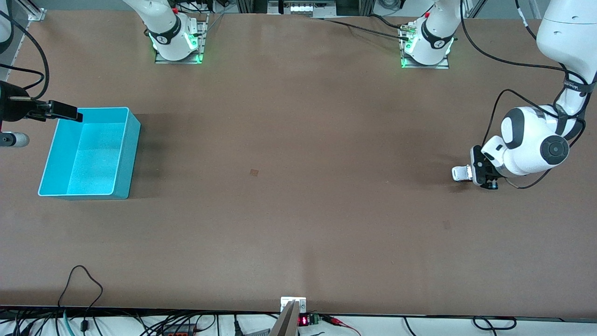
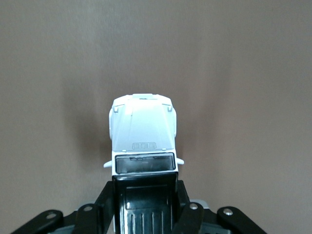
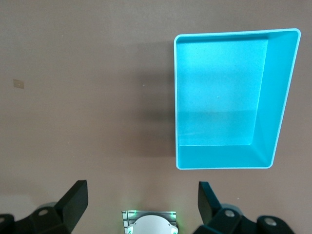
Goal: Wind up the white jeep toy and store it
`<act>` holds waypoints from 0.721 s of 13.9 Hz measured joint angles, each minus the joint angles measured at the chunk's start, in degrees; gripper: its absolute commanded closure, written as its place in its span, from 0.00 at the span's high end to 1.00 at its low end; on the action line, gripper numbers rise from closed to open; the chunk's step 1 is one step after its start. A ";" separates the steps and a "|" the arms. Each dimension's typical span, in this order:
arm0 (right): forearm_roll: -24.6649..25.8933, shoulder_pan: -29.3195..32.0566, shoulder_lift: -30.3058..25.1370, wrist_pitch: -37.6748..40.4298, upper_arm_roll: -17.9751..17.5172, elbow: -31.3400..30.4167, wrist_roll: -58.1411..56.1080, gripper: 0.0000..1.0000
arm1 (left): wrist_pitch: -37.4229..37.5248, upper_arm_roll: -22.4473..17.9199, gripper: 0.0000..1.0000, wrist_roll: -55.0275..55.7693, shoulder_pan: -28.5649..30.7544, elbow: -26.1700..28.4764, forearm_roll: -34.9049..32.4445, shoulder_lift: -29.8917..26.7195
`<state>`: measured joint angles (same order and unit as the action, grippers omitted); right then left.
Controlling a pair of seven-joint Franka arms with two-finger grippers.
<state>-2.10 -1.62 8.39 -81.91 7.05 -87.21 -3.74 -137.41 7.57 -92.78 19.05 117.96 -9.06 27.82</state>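
The white jeep toy (image 1: pixel 461 173), white with a black roof panel, is near the left arm's end of the table, low at the surface. My left gripper (image 1: pixel 481 176) is shut on its rear half. In the left wrist view the jeep toy (image 2: pixel 142 129) points away from the gripper (image 2: pixel 145 197), with black fingers (image 2: pixel 103 202) pressed against both sides of the roof section. My right gripper (image 1: pixel 69 112) hangs open over the corner of the turquoise bin (image 1: pixel 132 154) at the right arm's end. Its wrist view shows the right gripper (image 3: pixel 141 191) with nothing between the fingers, and the bin (image 3: pixel 279 97) with nothing in it.
The right arm's base (image 1: pixel 176 39) and the left arm's base (image 1: pixel 426 46) stand along the table's edge farthest from the front camera. Cables (image 1: pixel 84 284) and a small mount (image 1: pixel 293 305) lie along the nearest edge. A wide stretch of brown tabletop (image 1: pixel 298 177) separates the jeep and the bin.
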 measured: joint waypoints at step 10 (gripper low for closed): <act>0.00 0.00 0.00 0.01 0.00 0.00 0.00 1.00 | -0.02 0.14 0.12 -4.36 4.94 -2.00 -3.94 1.30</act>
<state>-2.10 -1.62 8.39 -81.90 7.05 -87.21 -3.74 -137.44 7.71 -97.14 23.99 115.96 -13.00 29.12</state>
